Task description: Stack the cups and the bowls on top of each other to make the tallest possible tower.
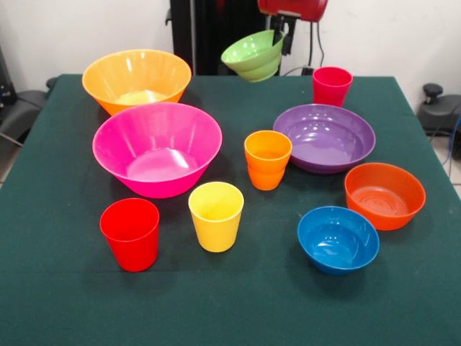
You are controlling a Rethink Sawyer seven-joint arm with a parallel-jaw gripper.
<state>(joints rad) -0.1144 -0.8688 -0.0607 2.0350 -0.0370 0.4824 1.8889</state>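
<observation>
At the table's (65, 303) far edge, toward 12 o'clock, the gripper (279, 42) pinches the rim of the small ribbed green bowl (252, 56), which hangs tilted, clear of the cloth. The arm (294, 7) is cut off by the top edge; the fingers are largely visible at the bowl's right rim. No tower stands: the big hot-pink bowl (157, 148) sits empty at 9 o'clock, the orange-yellow bowl (136, 79) at 11. The purple bowl (324, 137), orange bowl (385, 194) and blue bowl (338, 238) lie separately at 3 to 5. The crimson-pink cup (332, 86), orange cup (267, 159), yellow cup (216, 215) and red cup (130, 233) stand upright, apart.
</observation>
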